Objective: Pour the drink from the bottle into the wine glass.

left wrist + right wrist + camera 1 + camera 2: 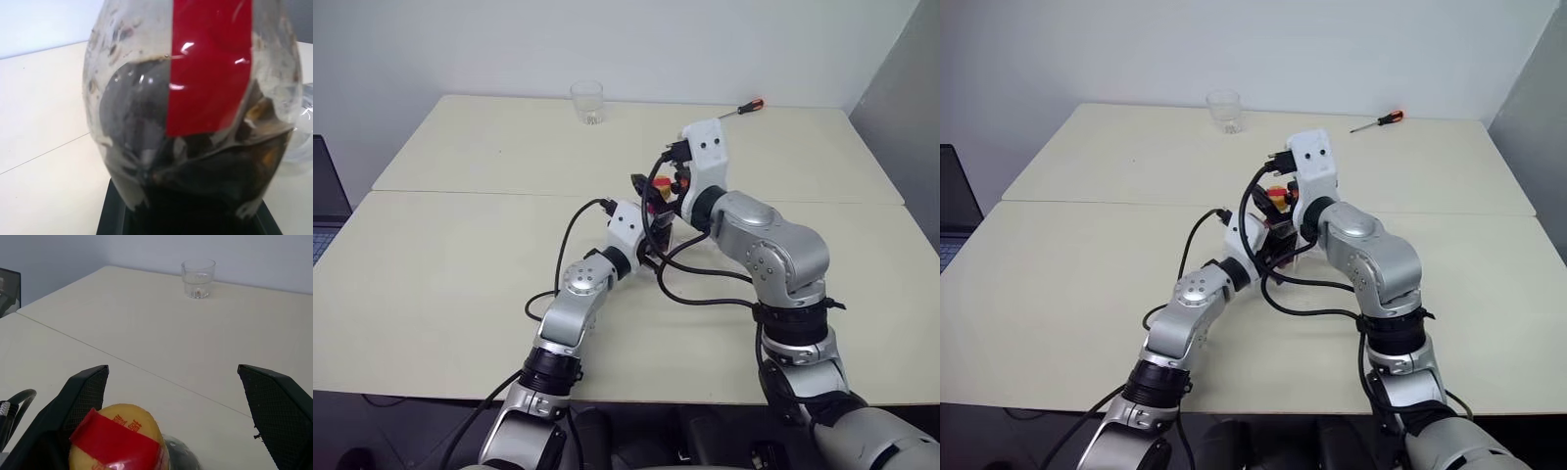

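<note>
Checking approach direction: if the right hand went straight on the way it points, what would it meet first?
Probably the bottle's yellow cap, low between the open right hand; past it, only bare table. Depth is uncertain.

Bottle [195, 98]: clear plastic, red label strip, yellow cap [117, 440] crossed by red tape with small red lettering. Drink [205, 171]: dark brown. Tumbler [198, 278]: clear. Screwdriver [1378, 121]: red-and-black handle. Table [460, 264]: pale cream. Gripper fingers [274, 411]: black, mesh-textured.
</note>
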`<action>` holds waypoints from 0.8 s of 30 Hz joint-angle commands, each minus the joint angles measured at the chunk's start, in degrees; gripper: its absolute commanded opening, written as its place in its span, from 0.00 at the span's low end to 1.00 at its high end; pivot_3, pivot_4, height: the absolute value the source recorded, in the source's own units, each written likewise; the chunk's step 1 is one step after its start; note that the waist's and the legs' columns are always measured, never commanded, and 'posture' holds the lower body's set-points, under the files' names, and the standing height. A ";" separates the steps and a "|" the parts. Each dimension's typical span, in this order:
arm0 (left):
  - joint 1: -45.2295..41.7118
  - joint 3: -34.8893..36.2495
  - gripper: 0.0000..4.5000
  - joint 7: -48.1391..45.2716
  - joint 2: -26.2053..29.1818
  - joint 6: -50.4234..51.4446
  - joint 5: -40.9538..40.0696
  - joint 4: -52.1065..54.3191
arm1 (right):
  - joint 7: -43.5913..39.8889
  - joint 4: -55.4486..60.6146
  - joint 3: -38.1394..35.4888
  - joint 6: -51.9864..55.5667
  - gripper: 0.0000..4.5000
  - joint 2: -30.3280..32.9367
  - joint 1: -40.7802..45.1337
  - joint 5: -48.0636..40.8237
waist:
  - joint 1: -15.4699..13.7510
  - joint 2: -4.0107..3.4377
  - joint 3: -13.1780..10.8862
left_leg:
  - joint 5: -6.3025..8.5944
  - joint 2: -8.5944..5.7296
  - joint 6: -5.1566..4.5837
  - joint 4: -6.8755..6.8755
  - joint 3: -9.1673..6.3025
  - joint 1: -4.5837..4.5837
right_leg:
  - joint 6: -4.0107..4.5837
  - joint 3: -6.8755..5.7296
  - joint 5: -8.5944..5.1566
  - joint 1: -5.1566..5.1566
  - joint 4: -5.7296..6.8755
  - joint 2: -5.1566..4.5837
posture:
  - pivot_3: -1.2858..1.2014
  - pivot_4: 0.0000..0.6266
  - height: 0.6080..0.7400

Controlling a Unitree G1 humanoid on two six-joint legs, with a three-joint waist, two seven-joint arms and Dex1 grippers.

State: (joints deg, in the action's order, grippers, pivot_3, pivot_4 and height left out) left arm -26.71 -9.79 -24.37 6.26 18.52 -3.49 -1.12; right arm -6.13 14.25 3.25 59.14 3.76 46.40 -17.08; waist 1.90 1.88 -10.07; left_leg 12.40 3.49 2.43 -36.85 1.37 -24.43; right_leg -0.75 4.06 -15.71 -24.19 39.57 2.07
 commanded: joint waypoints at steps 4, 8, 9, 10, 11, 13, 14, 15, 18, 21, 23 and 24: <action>-0.97 0.39 0.17 -0.15 -0.24 -1.41 -0.85 2.35 | 0.33 5.77 -4.52 2.30 1.00 2.76 -0.38 -0.61 | -0.02 0.00 0.00 | 0.00 0.00 0.00 0.00 -0.03 -0.03 | 0.00 0.00 0.00 0.00 -0.03 -0.01 | 0.52 0.24 1.00; -0.97 0.29 0.17 -0.17 -0.02 -1.41 -1.00 2.38 | -0.03 7.93 -5.68 3.89 1.00 3.14 -1.22 -2.44 | -0.01 0.00 0.00 | 0.00 0.00 0.00 0.00 -0.04 -0.04 | 0.00 0.00 0.00 0.00 -0.05 -0.01 | 0.52 0.24 1.00; -1.04 0.28 0.17 -0.19 0.02 -1.42 -1.01 2.32 | -0.08 8.45 -6.08 4.26 1.00 3.11 -1.40 -2.99 | -0.01 0.00 0.00 | 0.00 0.00 0.00 0.00 -0.04 -0.04 | 0.00 0.00 0.00 0.00 -0.05 -0.01 | 0.52 0.24 1.00; -1.08 0.31 0.17 -0.23 0.08 -1.41 -1.03 2.29 | -0.20 9.16 -6.51 4.72 1.00 2.97 -1.66 -3.61 | -0.01 0.00 0.00 | 0.00 0.00 0.00 0.00 -0.05 -0.04 | -0.01 0.00 0.00 0.00 -0.05 -0.01 | 0.52 0.24 1.00; -1.15 0.31 0.17 -0.26 0.12 -1.42 -1.04 2.22 | -0.30 9.80 -6.85 5.13 1.00 2.93 -1.91 -4.06 | -0.01 0.00 0.00 | 0.00 0.00 0.00 0.00 -0.06 -0.04 | -0.01 0.00 0.00 0.00 -0.05 -0.01 | 0.52 0.24 1.00; -1.20 0.26 0.17 -0.30 0.21 -1.41 -1.10 2.19 | -0.36 10.73 -7.21 5.77 1.00 3.03 -2.29 -4.75 | -0.01 0.00 0.00 | 0.00 0.00 0.00 0.00 -0.06 -0.04 | -0.01 0.00 -0.01 0.00 -0.05 -0.01 | 0.52 0.24 1.00; -1.24 0.21 0.17 -0.32 0.24 -1.40 -1.12 2.15 | -0.46 11.25 -7.48 6.12 1.00 3.13 -2.54 -5.21 | -0.01 0.00 0.00 | 0.00 0.00 0.00 0.00 -0.06 -0.04 | -0.01 0.00 -0.01 0.00 -0.05 -0.01 | 0.52 0.24 1.00; -1.29 0.18 0.17 -0.34 0.26 -1.39 -1.13 2.09 | -0.60 11.74 -7.70 6.45 1.00 3.25 -2.78 -5.53 | -0.01 0.00 0.00 | 0.00 0.00 0.00 0.00 -0.06 -0.04 | -0.02 0.00 -0.01 0.00 -0.05 -0.01 | 0.52 0.24 1.00; -1.27 0.15 0.17 -0.43 0.42 -1.33 -1.24 2.17 | -0.86 13.34 -8.33 7.47 1.00 3.61 -3.54 -6.53 | -0.01 0.00 0.00 | 0.00 -0.01 0.00 0.00 -0.06 -0.05 | -0.02 0.00 -0.01 0.00 -0.06 -0.01 | 0.52 0.24 1.00; -1.35 0.06 0.17 -0.52 0.47 -1.40 -1.30 2.00 | -1.10 13.73 -8.72 7.54 1.00 4.55 -4.00 -7.21 | 0.00 0.00 0.00 | 0.00 -0.01 0.00 0.00 -0.06 -0.04 | -0.03 0.00 -0.01 0.00 -0.06 -0.01 | 0.52 0.24 1.00; -1.33 0.02 0.17 -0.58 0.48 -1.39 -1.32 2.07 | -1.11 13.75 -9.06 7.40 1.00 5.23 -4.22 -7.37 | 0.00 0.00 0.00 | 0.00 -0.01 0.00 0.00 -0.06 -0.05 | -0.03 0.00 -0.02 0.00 -0.07 -0.01 | 0.52 0.24 1.00; -1.32 0.03 0.17 -0.61 0.49 -1.39 -1.32 2.10 | -1.08 13.70 -9.20 7.32 1.00 5.55 -4.28 -7.51 | 0.00 0.00 0.00 | 0.00 -0.01 0.00 0.00 -0.06 -0.05 | -0.03 0.00 -0.02 0.00 -0.06 -0.01 | 0.52 0.24 1.00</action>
State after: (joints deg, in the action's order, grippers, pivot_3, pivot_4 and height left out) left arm -27.11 -10.90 -24.79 6.64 18.52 -3.83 -1.10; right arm -7.84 25.69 -2.30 67.20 8.00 42.08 -25.31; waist 1.90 1.88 -10.07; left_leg 12.40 3.48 2.43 -36.85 1.32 -24.47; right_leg -0.79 4.06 -15.73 -24.19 39.51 2.06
